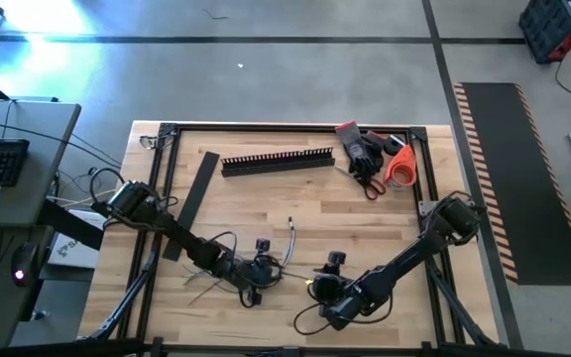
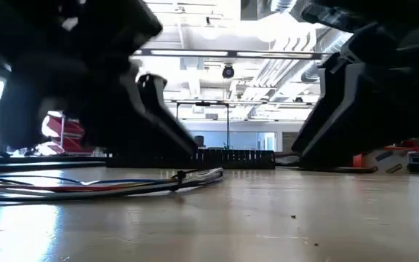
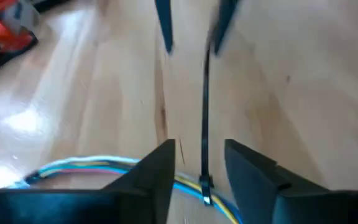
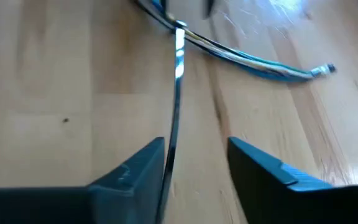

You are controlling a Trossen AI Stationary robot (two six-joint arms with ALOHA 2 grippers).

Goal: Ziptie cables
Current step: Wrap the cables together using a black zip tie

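Cables (image 4: 247, 56) lie bundled on the tabletop (image 1: 295, 198) between both arms, a zip tie (image 4: 178, 93) cinched around them; left pincer (image 3: 199, 163) and right pincer (image 4: 194, 163) stand parted, astride the tie's tail.

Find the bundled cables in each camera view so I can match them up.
High view: cables, table centre, between the arms.
Low view: cables along the table, left of centre.
Left wrist view: cables behind the pincer's fingers.
Right wrist view: cables ahead.
Shared landmark: black zip tie around the bundle.

Two dark jointed arms, wedge-shaped fingers
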